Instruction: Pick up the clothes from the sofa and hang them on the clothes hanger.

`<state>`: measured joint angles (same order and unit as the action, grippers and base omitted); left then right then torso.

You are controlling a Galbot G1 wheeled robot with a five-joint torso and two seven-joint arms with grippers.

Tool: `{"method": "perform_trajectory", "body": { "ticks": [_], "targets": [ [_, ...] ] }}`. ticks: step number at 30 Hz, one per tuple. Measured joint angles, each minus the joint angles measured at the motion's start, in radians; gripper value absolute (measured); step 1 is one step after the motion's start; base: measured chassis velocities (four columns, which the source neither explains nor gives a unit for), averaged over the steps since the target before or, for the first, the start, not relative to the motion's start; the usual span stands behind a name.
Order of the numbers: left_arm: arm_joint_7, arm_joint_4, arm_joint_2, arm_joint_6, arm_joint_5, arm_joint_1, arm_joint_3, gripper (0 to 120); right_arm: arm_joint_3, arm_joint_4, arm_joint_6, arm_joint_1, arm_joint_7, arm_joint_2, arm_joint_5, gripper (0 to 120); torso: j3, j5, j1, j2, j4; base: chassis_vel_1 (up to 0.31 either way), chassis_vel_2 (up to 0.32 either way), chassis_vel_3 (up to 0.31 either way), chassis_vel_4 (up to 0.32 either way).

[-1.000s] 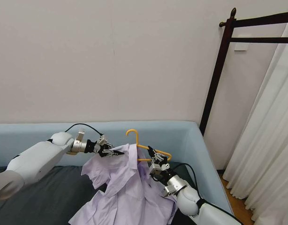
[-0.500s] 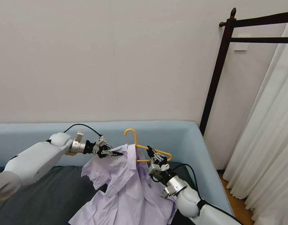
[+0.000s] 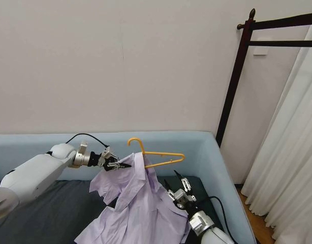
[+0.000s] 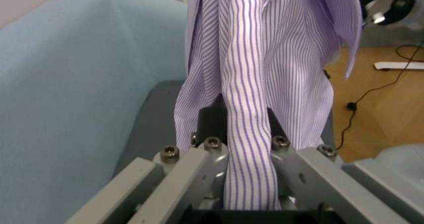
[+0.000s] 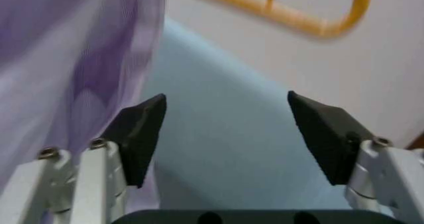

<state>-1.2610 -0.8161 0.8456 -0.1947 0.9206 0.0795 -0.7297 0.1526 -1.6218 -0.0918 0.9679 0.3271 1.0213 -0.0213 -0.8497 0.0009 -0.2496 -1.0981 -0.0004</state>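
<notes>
Lilac striped shirt [image 3: 138, 203], lifted at the collar near the back edge of the sofa [image 3: 207, 147], lower part spread down on the dark seat cushion [image 3: 44, 218]. Inside the collar, an orange hanger [image 3: 157, 152]: hook up beside the collar, one arm out in free air toward the sofa's right corner, other arm hidden under the cloth. Left gripper [image 3: 118, 163] at the collar, clenched on a fold of the shirt; in the left wrist view, striped cloth pressed between the fingers [image 4: 166, 179]. Right gripper [image 3: 182, 185] lower, just beside the shirt's right edge and under the free hanger arm, fingers released and wide apart, grasping nothing. Hem of the shirt cut off by the lower picture edge. Beyond the sofa's right end, a dark wooden clothes rack [image 3: 237, 76], top rail partly cut off, and a white curtain [image 3: 293, 152].
</notes>
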Motion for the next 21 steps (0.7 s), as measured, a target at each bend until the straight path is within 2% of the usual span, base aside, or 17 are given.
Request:
{"method": "perform_trajectory", "body": {
  "ticks": [3, 7, 13, 21],
  "targets": [
    [0.0, -0.024, -0.013, -0.001, 0.001, -0.006, -0.002, 1, -0.004, 0.064, 0.057, 0.007, -0.031, 0.05, -0.133, 93, 0.0, 0.0002, 0.0, 0.0, 0.0004, 0.0, 0.0, 0.0, 0.0],
    [0.002, -0.038, -0.019, 0.0, 0.006, -0.006, -0.005, 1, -0.007, 0.149, 0.058, 0.002, -0.063, 0.103, -0.103, 100, 0.0, 0.0002, 0.0, 0.0, 0.0004, 0.0, 0.0, 0.0, 0.0],
    [0.007, -0.06, -0.025, 0.009, 0.021, -0.004, -0.006, 1, 0.013, 0.248, 0.041, -0.028, -0.077, 0.167, -0.02, 100, 0.0, 0.0001, 0.0, 0.0, -0.0001, 0.0, 0.0, 0.0, 0.0],
    [0.009, -0.069, -0.039, 0.015, 0.027, -0.021, 0.0, 1, 0.063, 0.274, 0.067, -0.079, -0.042, 0.232, -0.036, 100, 0.0, 0.0, 0.0, 0.0, 0.0003, 0.0, 0.0, 0.0, 0.0]
  ]
}}
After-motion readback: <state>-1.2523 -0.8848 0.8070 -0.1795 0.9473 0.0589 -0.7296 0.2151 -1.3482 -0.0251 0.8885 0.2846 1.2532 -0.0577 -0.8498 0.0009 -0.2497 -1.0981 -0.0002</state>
